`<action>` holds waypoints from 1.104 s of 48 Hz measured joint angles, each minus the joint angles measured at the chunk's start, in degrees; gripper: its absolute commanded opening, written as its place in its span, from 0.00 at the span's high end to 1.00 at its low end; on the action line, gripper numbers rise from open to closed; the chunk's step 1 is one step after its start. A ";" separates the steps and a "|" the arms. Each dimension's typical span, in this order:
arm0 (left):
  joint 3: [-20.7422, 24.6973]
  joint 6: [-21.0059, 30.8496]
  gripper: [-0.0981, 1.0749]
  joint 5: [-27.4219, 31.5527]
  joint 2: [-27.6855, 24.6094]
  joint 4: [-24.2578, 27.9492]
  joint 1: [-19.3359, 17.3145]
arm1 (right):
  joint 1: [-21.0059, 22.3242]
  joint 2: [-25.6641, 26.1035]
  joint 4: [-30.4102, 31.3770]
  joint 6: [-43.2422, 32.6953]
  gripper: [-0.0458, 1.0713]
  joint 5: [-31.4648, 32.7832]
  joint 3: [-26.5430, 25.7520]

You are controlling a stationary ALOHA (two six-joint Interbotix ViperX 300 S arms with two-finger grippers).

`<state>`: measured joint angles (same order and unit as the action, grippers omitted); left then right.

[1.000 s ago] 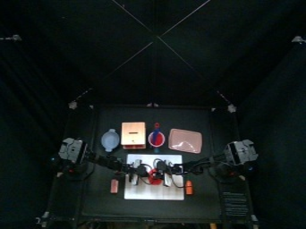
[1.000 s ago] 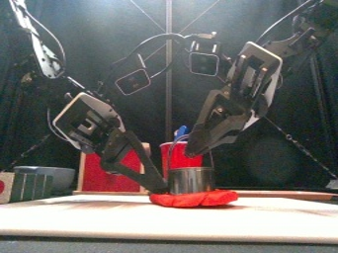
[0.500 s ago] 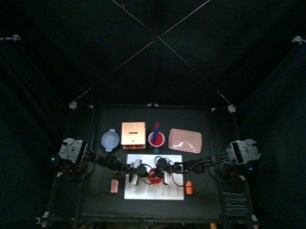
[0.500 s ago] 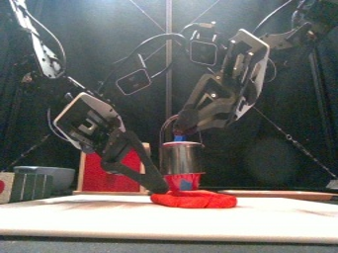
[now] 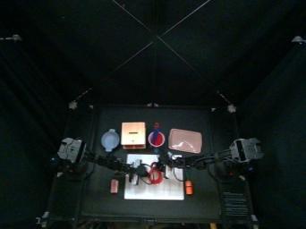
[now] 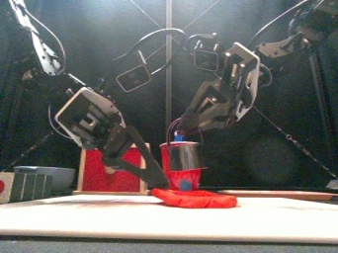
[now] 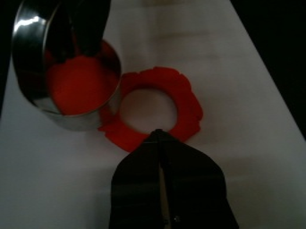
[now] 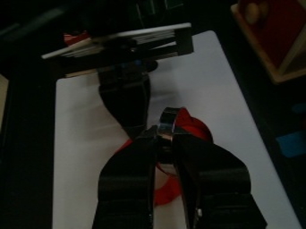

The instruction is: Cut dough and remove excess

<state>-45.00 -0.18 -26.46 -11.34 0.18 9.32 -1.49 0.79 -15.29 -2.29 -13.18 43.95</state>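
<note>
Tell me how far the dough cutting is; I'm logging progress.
The cut looks done: the right gripper holds the metal ring cutter lifted, a red disc inside it. A ring of excess dough lies on the white sheet, pinned by the left gripper. Removing it remains.

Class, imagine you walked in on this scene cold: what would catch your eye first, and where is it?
Most striking is the red dough ring with a round hole punched through it, lying on the white sheet. Above it, the right claw holds a metal ring cutter lifted and tilted, a red disc filling it. The left claw presses on the ring's edge.
</note>
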 measured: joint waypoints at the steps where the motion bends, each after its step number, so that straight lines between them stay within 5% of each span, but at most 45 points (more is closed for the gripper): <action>1: 0.00 -0.09 0.68 0.00 0.35 0.00 0.00 | 0.18 -0.09 0.09 0.00 0.49 0.00 0.00; 37: -2.29 0.09 0.67 -0.18 5.89 -0.44 -0.26 | 3.96 -2.46 0.97 -0.35 0.46 0.18 3.16; 53: -3.25 0.18 0.67 -0.18 7.12 -0.62 -0.35 | 3.96 -0.62 0.70 -0.53 0.19 3.87 3.78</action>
<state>-48.25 0.00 -26.63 -4.22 -0.44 8.96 2.46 0.18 -14.59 -2.81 -9.32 47.72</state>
